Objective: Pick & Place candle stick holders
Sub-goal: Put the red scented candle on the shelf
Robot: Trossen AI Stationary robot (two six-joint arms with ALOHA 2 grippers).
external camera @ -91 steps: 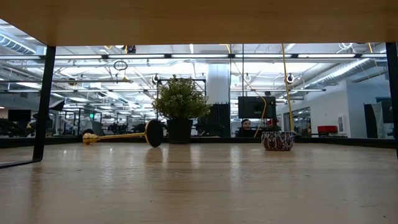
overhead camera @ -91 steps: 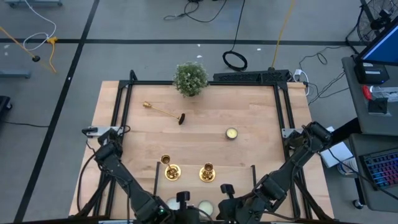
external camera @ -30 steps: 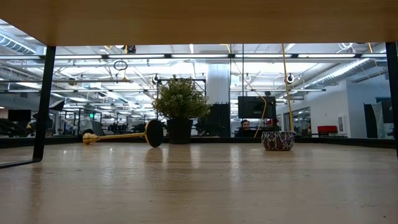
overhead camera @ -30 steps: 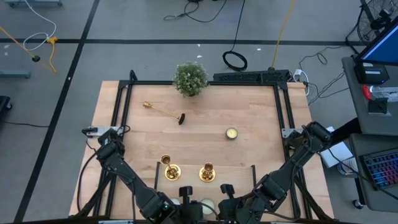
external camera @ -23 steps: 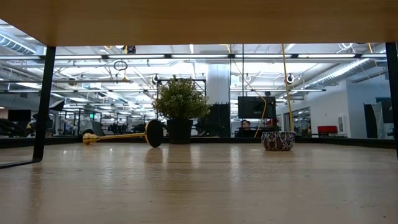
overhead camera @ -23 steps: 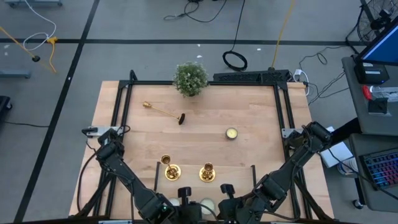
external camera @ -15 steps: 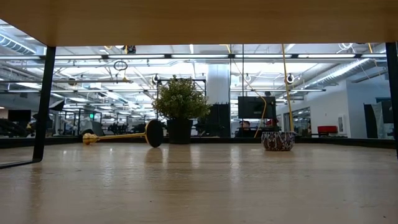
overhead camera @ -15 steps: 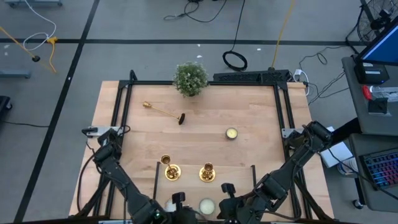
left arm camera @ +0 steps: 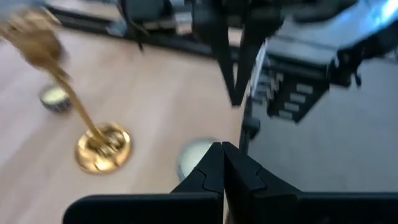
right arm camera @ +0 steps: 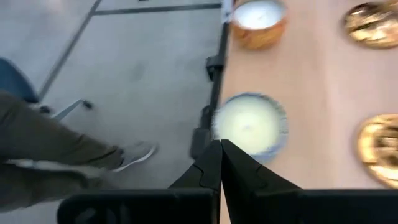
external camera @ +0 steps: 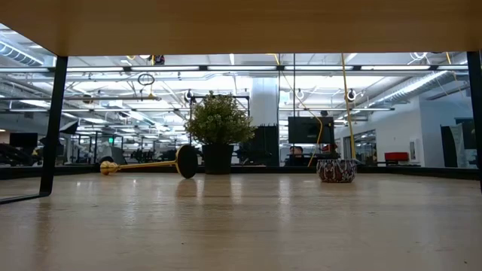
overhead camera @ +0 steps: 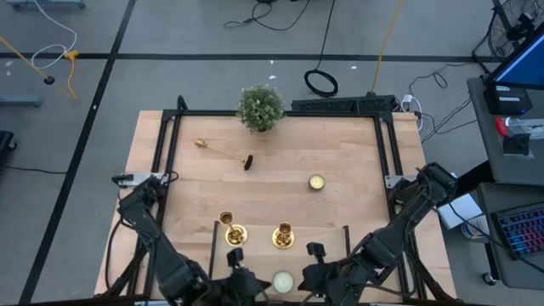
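Two candle stick holders (overhead camera: 235, 235) (overhead camera: 283, 235) upright; third (overhead camera: 224, 153) lying flat.

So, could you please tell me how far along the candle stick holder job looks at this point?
Nothing looks placed yet. Two brass candle stick holders stand upright near the table's front edge, and a third lies on its side near the potted plant. Nothing is in hand: the left hand and right hand are both shut and empty, raised over the front edge by a pale tealight. All picking and placing remains.

Shiny brass candle stick holders (overhead camera: 283, 235), matt wooden table (overhead camera: 357, 161)
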